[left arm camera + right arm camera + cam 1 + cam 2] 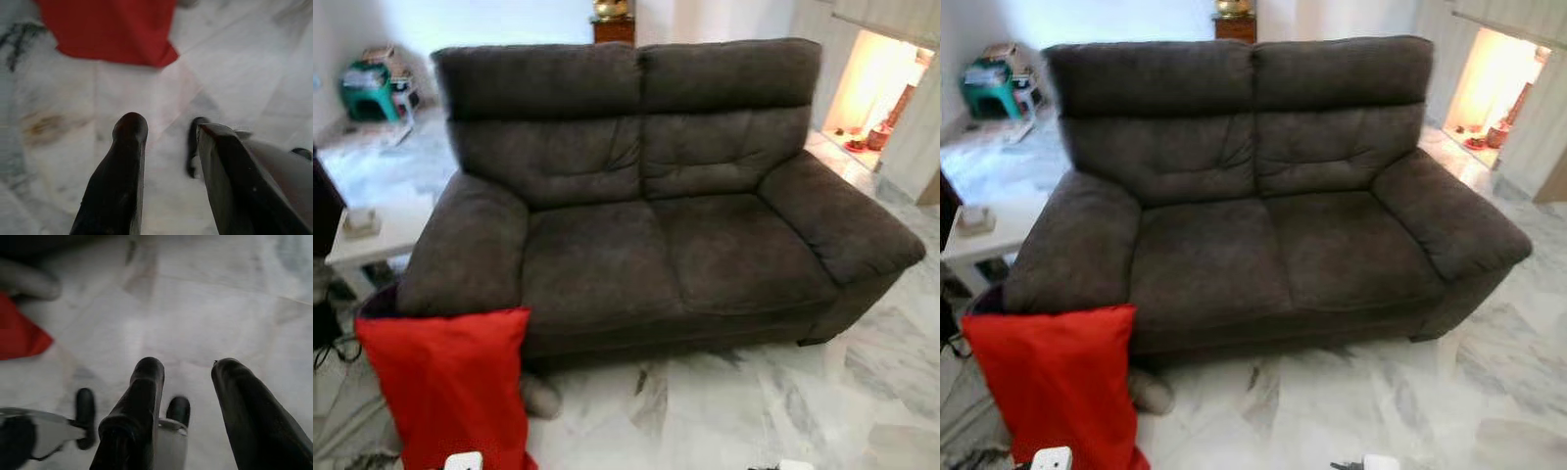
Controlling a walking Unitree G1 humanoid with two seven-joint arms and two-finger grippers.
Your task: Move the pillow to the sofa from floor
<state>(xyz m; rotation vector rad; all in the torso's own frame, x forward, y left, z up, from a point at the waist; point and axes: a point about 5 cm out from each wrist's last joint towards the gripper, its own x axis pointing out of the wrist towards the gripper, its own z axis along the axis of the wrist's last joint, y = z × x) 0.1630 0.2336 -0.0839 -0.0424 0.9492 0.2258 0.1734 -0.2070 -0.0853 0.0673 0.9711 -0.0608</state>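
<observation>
Red pillow (445, 387) at our 7 o'clock stands on the marble floor (724, 411), leaning against the sofa (646, 196) by its left armrest. Both our left gripper (166, 129) and right gripper (188, 364) hang over floor, fingers apart, empty.

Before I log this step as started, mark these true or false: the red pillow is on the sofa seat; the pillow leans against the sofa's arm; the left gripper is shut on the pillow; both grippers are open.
1. The red pillow is on the sofa seat. False: it stands on the marble floor.
2. The pillow leans against the sofa's arm. True.
3. The left gripper is shut on the pillow. False: it hangs open above the floor, holding nothing.
4. Both grippers are open. True: the right gripper is open too.
</observation>
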